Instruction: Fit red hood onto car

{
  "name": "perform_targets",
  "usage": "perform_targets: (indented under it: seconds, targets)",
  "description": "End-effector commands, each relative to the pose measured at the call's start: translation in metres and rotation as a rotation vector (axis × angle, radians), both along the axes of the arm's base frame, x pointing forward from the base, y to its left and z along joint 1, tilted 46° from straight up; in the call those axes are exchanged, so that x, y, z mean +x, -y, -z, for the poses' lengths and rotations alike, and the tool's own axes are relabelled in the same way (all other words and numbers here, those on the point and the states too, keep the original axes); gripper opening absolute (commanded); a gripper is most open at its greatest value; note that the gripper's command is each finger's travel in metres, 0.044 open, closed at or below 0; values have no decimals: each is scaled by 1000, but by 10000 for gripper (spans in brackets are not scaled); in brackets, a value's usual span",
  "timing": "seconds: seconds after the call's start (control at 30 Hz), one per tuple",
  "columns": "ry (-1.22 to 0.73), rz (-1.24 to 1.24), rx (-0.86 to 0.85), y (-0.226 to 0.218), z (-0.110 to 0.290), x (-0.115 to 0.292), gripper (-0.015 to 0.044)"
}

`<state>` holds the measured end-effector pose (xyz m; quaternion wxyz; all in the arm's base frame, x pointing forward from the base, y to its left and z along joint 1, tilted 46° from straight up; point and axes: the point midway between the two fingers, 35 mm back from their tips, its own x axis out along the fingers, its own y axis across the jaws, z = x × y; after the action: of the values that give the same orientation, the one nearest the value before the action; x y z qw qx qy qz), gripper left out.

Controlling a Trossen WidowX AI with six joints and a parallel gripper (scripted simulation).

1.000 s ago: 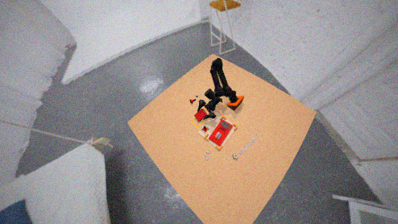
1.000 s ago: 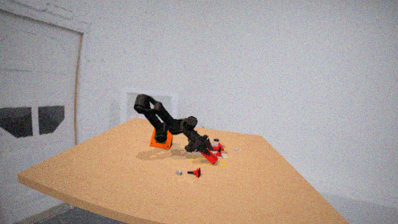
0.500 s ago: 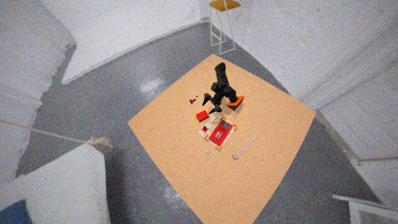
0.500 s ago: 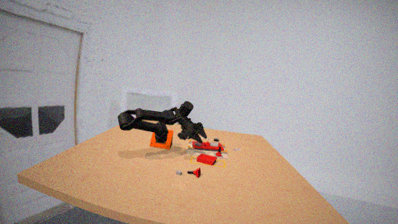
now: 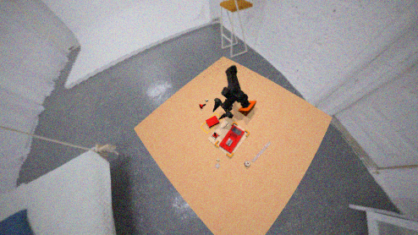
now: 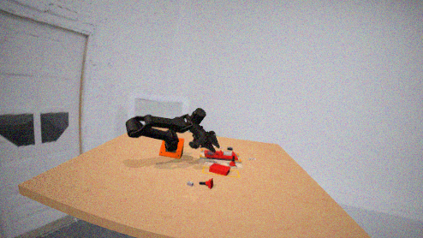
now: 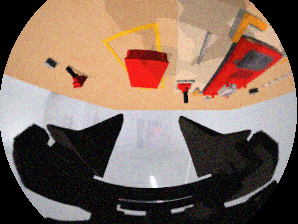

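Observation:
The red hood (image 5: 212, 122) (image 6: 219, 169) (image 7: 146, 72) lies on the table, roof apparently up, partly inside a yellow outline (image 7: 131, 32). My gripper (image 5: 217, 114) (image 6: 216, 148) (image 7: 151, 118) is open and empty, raised above the table and back from the hood. The red chassis (image 5: 233, 136) (image 6: 211, 155) (image 7: 226, 68) sits beside the hood in the jig, which has orange corners (image 5: 229, 155) (image 7: 242, 25). The grey engine block (image 5: 228, 143) (image 7: 227, 90) is on its deck. The pegs and the hood's corner holes are too small or hidden to make out.
A red-and-black part (image 5: 201, 106) (image 6: 209, 183) (image 7: 78, 81) and a small grey piece (image 5: 206, 101) (image 6: 190, 183) (image 7: 51, 63) lie beyond the hood. Another red-and-black part (image 5: 215, 135) (image 6: 233, 163) (image 7: 185, 88) stands between hood and chassis. A round piece (image 5: 247, 164) lies past the jig.

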<state>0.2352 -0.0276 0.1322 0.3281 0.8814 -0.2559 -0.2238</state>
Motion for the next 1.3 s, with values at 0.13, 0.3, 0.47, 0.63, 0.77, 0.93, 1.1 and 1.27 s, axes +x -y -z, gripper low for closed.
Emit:
perform_targets:
  seconds: [0.13,0.3,0.47,0.63,0.77,0.93,1.1,1.27]
  targets:
    - [-76,-24,-61,-2,-1,5,361]
    - [-500,-149,-384,-6,-3,26,440]
    - [-1009,-322,-719,0,-3,40,440]
    - [-1503,-585,-983,9,-3,49,440]
    - [-1870,-879,-1138,18,-5,53,440]
    - [-2245,-1382,-1245,31,-10,54,440]
    - [-2326,-1563,-1255,34,-12,53,440]
    - [-2326,-1563,-1255,34,-12,53,440]
